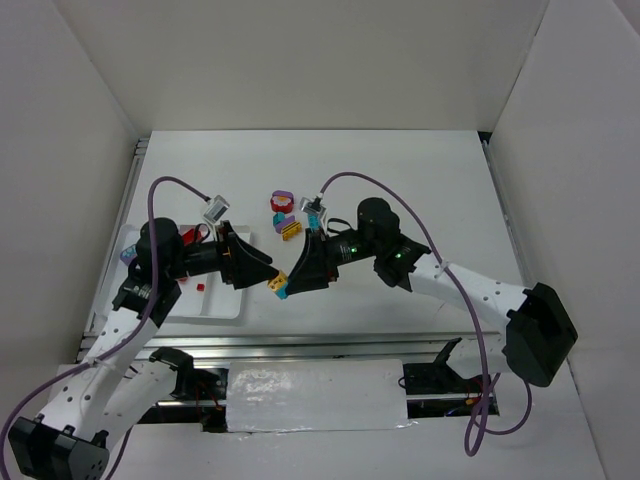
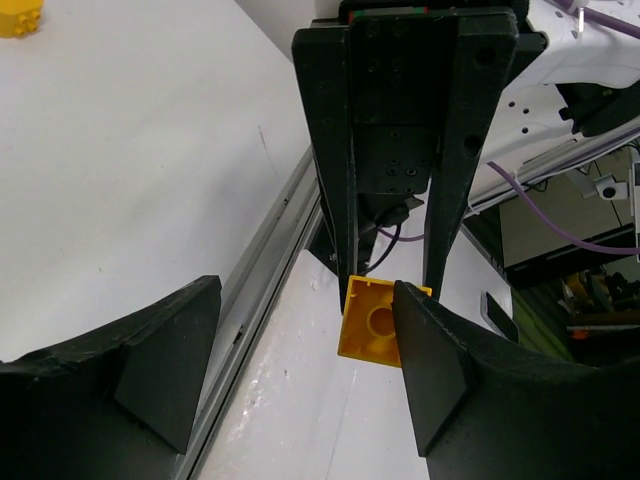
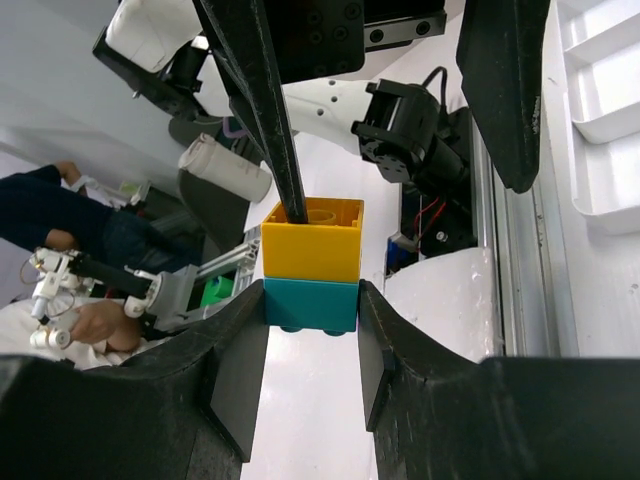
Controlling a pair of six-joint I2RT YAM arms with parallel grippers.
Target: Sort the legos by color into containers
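Over table, right hand grips lego stack; open left hand touches it.

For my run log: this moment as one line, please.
right hand: shut on teal brick | yellow brick: stacked on it | left hand: open, one finger touching yellow brick

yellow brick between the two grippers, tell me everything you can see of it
The yellow brick is a small, glossy plastic block, yellow-orange, with a round tube showing in its open face. It sits stacked on a teal brick, which the right gripper clamps from both sides, so both are held in the air. One finger of the open left gripper meets its open face, and the other stands well clear.
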